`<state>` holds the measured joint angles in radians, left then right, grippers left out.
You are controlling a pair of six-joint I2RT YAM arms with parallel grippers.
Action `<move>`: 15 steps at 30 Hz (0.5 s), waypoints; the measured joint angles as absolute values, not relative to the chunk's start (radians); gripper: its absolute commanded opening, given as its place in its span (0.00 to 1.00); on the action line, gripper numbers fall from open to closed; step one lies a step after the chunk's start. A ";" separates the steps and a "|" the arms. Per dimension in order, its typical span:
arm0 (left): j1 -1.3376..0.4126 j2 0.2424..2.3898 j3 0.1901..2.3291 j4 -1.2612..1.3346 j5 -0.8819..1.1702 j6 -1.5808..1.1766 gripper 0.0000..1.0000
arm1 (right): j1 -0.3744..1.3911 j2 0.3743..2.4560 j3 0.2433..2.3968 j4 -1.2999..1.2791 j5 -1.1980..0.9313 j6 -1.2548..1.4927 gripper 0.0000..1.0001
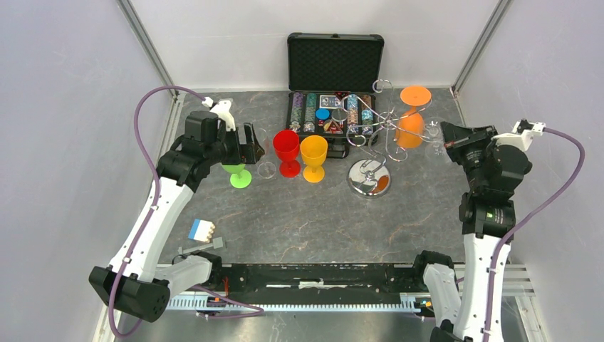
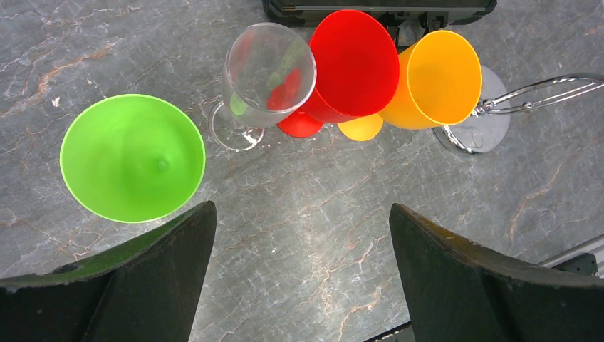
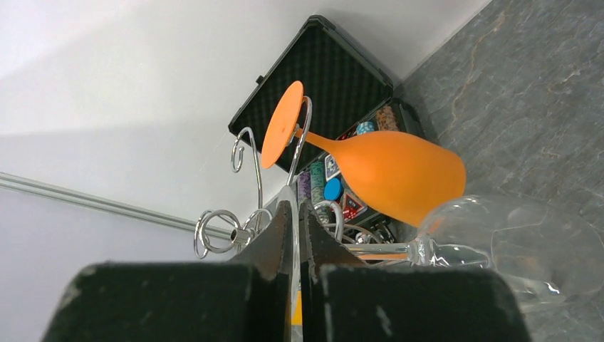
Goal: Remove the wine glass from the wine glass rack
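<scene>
The silver wire wine glass rack (image 1: 377, 128) stands on its shiny disc base (image 1: 369, 177) at the back right. An orange wine glass (image 1: 411, 121) hangs upside down from one arm. A clear wine glass (image 3: 520, 246) hangs upside down at the rack's right side; it is faint in the top view (image 1: 432, 137). My right gripper (image 3: 297, 206) is shut on that glass's thin clear foot, at the outer end of the rack's right arm. My left gripper (image 2: 303, 228) is open and empty above the table, next to a green glass (image 2: 132, 157).
Green (image 1: 237, 172), clear (image 1: 266, 167), red (image 1: 287, 153) and yellow (image 1: 313, 158) glasses stand in a row left of the rack. An open black case (image 1: 335, 64) with poker chips sits behind. A small blue-and-white block (image 1: 201, 229) lies near the front left.
</scene>
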<state>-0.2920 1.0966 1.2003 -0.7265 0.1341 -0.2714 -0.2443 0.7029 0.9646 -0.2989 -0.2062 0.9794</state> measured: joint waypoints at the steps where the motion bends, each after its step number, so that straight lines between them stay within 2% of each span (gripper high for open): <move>1: -0.292 1.097 1.200 -0.727 0.134 -0.271 0.96 | -0.244 0.698 0.965 -0.306 -0.208 0.984 0.00; 15: -0.292 1.097 1.200 -0.727 0.134 -0.271 0.96 | -0.244 0.696 0.947 -0.265 -0.318 1.068 0.00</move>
<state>-0.2920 1.0966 1.2003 -0.7265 0.1341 -0.2714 -0.2443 0.6964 0.9474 -0.2646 -0.3176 1.0683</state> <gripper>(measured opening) 0.961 0.021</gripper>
